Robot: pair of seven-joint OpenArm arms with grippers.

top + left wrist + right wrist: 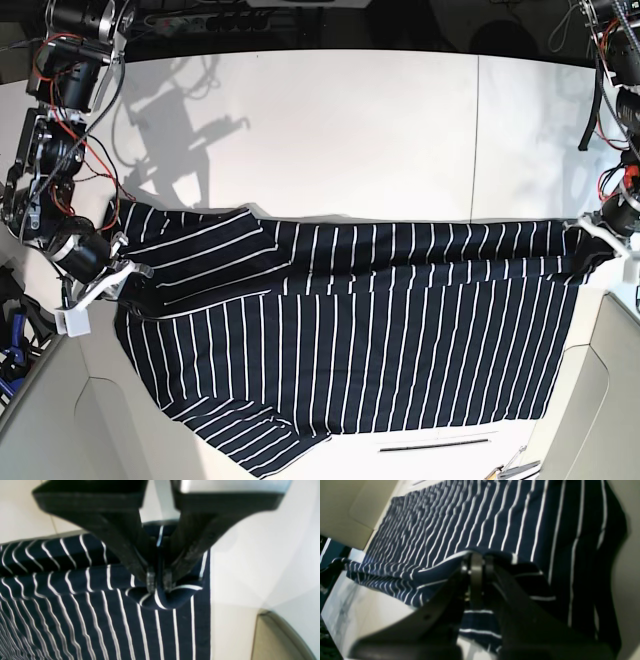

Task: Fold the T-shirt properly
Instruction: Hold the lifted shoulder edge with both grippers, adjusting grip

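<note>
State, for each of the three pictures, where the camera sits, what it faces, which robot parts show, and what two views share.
Left wrist: on the left arm, looking along its shut jaws, the left gripper, pinching the T-shirt.
Right wrist: on the right arm, looking along the right gripper, shut on a fold.
Base: overhead, facing the table; both arms at the sides.
Shared: the striped shirt.

no readable text, no labels, no brands, no numbers anywhere
</note>
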